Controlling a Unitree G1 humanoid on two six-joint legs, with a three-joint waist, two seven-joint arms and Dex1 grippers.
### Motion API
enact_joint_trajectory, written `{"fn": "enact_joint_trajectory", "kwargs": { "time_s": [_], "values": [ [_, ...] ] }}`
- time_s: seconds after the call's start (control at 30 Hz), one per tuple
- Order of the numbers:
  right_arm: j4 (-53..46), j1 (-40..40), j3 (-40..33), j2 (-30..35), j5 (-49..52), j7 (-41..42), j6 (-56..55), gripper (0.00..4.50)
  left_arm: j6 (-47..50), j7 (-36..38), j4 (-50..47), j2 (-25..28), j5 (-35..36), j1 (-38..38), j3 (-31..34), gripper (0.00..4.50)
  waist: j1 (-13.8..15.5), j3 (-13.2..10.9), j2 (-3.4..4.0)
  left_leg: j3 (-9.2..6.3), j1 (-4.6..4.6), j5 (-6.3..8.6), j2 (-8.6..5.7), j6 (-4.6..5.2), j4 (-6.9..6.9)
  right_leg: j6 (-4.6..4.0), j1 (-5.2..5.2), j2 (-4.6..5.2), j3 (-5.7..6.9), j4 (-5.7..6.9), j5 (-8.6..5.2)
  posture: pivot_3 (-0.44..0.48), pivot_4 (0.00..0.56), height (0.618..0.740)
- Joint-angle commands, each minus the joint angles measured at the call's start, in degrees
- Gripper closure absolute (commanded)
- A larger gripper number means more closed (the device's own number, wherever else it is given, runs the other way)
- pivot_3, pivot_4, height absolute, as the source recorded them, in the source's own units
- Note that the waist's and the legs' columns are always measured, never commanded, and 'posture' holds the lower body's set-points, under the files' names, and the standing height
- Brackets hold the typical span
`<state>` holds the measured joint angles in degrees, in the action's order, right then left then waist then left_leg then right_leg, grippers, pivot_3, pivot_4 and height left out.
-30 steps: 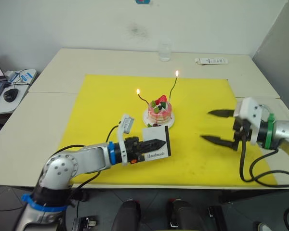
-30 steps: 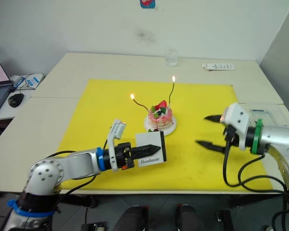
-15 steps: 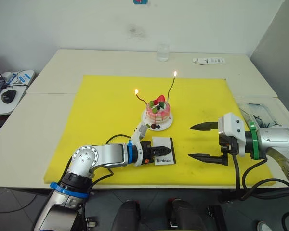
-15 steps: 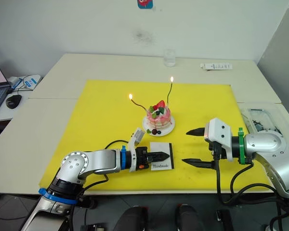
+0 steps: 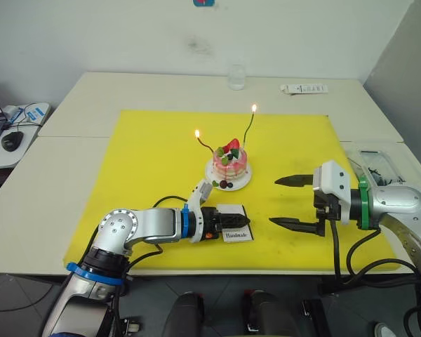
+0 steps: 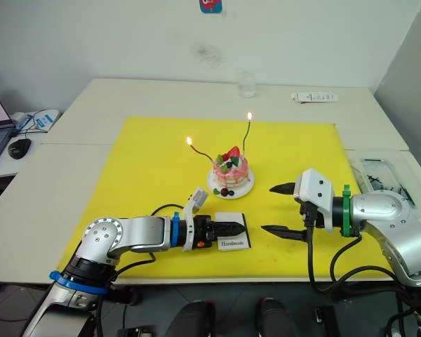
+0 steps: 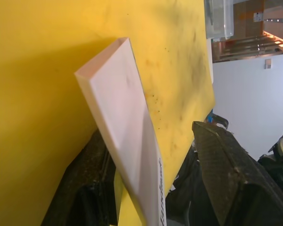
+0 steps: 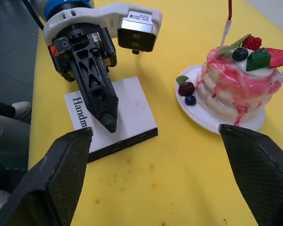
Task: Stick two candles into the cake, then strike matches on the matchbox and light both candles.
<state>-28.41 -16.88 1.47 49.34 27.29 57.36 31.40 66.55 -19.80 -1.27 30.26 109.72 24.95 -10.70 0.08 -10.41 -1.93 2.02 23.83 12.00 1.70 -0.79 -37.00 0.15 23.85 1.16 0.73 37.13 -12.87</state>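
Lowered onto the mat, one matchbox (image 5: pixel 232 224) is being released by the left gripper (image 5: pixel 228 222); right gripper (image 5: pixel 286 202) gapes; two candles (image 5: pixel 250 130) burn.

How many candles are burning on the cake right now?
2. The red candle leans out from the cake's left side with its flame lit; the green candle rises from the cake's far right side, also lit.

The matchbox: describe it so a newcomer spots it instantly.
On the yellow mat, look at its near edge, in front of the cake. The matchbox lies flat there between the left gripper's opening jaws: a white box printed "Handmade".
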Motion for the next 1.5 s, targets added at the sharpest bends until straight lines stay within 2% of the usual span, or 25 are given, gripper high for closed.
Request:
{"fn": "enact_joint_trajectory", "kwargs": {
  "time_s": [0.03,0.1,0.13,0.23,0.27,0.33,0.4,0.53,0.67,0.83,1.0,1.17,1.3,1.5],
  "values": [
    [3.18,-1.35,-0.06,-0.65,-2.09,0.48,-3.94,0.00,-0.06,-1.22,-4.13,11.12,2.82,-4.05,7.44,1.09,-0.50,0.01,-0.03,0.01,-0.07,0.00,0.06,0.00,0.03,-0.02,0.01,-0.01,-0.06,0.02,0.01,0.000,0.150,0.740],
    [5.48,-1.75,0.04,-1.12,-2.93,0.89,-5.60,0.00,-0.41,-0.17,-5.01,14.91,3.15,-5.56,10.20,0.53,-0.46,0.01,-0.02,-0.04,-0.10,0.00,0.08,0.00,0.07,-0.17,0.05,-0.03,0.01,0.10,-0.08,0.000,0.150,0.740],
    [7.16,-2.00,-0.11,-1.27,-3.48,1.01,-6.63,0.00,0.14,2.17,-6.00,17.53,0.92,-5.88,11.96,0.29,-0.41,0.01,-0.02,-0.05,-0.09,0.00,0.08,0.00,0.08,-0.31,0.07,-0.03,0.02,0.12,-0.16,0.000,0.150,0.740],
    [11.30,-2.32,-0.97,-1.42,-4.48,1.61,-9.12,0.00,-1.43,10.89,-8.46,21.97,-7.72,-6.82,17.47,0.29,-0.25,0.00,-0.01,-0.01,-0.07,0.00,0.03,-0.01,0.07,-0.37,0.12,-0.02,0.04,0.12,-0.19,0.000,0.150,0.740],
    [12.46,-2.27,-1.45,-1.37,-4.49,1.87,-9.63,0.00,-2.76,15.73,-9.88,23.78,-13.07,-7.14,18.62,0.29,-0.22,-0.01,-0.01,0.03,-0.05,0.00,0.01,-0.01,0.07,-0.37,0.14,-0.02,0.02,0.10,-0.19,0.000,0.150,0.740],
    [14.77,-1.87,-2.79,-0.84,-3.85,3.06,-10.50,0.00,-14.59,33.26,-16.40,31.09,-33.96,-10.58,17.40,0.29,-0.19,-0.02,-0.04,0.14,0.05,0.01,-0.03,-0.02,0.06,-0.37,0.21,-0.02,0.02,0.02,-0.18,0.000,0.150,0.740],
    [17.15,-1.69,-4.05,-0.80,-3.96,3.21,-11.88,0.00,-22.93,43.27,-17.09,34.87,-46.48,-14.93,16.55,0.29,-0.15,0.00,0.00,0.38,0.05,0.01,-0.07,-0.03,0.17,-0.38,0.24,0.00,0.00,-0.10,-0.18,0.000,0.150,0.740],
    [20.91,-1.72,-6.22,-1.32,-3.93,1.58,-11.91,0.00,-37.38,51.01,-10.69,31.66,-61.75,-21.07,17.65,0.29,-0.03,0.03,0.13,0.85,0.04,0.07,-0.08,0.02,0.32,-0.37,0.33,0.45,-0.13,-0.25,-0.19,0.000,0.150,0.740],
    [22.66,0.00,-8.53,-0.82,-4.92,0.43,-13.30,0.00,-43.53,53.93,-5.25,27.44,-70.49,-18.25,17.77,0.29,0.24,-0.02,0.05,0.73,0.15,0.08,0.06,0.03,0.32,-0.38,0.42,0.43,-0.10,-0.21,-0.19,0.000,0.150,0.740],
    [22.85,4.57,-12.60,-0.99,-5.33,-1.86,-13.64,0.00,-46.30,56.40,-0.31,23.15,-77.11,-13.93,16.78,0.29,1.06,-0.01,0.05,0.89,0.15,0.07,0.12,0.04,0.30,-0.35,0.39,0.42,-0.07,-0.19,-0.19,0.000,0.150,0.740],
    [17.74,11.02,-14.96,-3.68,-5.15,-7.71,-10.31,0.00,-47.35,57.59,1.94,19.31,-81.30,-11.07,16.83,0.29,1.19,0.00,0.03,1.05,0.15,0.08,0.13,0.05,0.29,-0.15,0.40,0.42,-0.08,-0.19,-0.08,0.000,0.150,0.740],
    [7.71,20.93,-16.79,-10.28,-4.88,-15.94,-7.48,0.00,-46.77,55.07,-0.77,14.43,-83.41,-11.76,17.70,0.29,1.18,0.02,0.04,0.96,0.11,0.08,0.27,0.05,0.29,0.05,0.37,0.31,-0.12,-0.15,0.03,0.000,0.150,0.740],
    [2.52,28.58,-16.96,-15.42,-8.28,-21.59,-10.77,0.00,-48.00,51.14,-0.43,10.33,-86.39,-10.79,18.21,0.29,1.15,0.03,0.04,0.92,0.06,0.08,0.34,0.04,0.21,0.06,0.32,0.21,-0.12,-0.08,0.03,0.000,0.150,0.740],
    [2.08,31.92,-15.47,-19.41,-10.57,-24.70,-13.43,0.00,-48.64,49.09,-1.14,5.85,-89.45,-10.79,17.53,0.29,0.97,0.04,0.03,1.24,0.01,0.08,0.55,0.04,0.06,-0.13,0.30,0.18,-0.08,-0.11,-0.03,0.000,0.150,0.740]
  ]
}}
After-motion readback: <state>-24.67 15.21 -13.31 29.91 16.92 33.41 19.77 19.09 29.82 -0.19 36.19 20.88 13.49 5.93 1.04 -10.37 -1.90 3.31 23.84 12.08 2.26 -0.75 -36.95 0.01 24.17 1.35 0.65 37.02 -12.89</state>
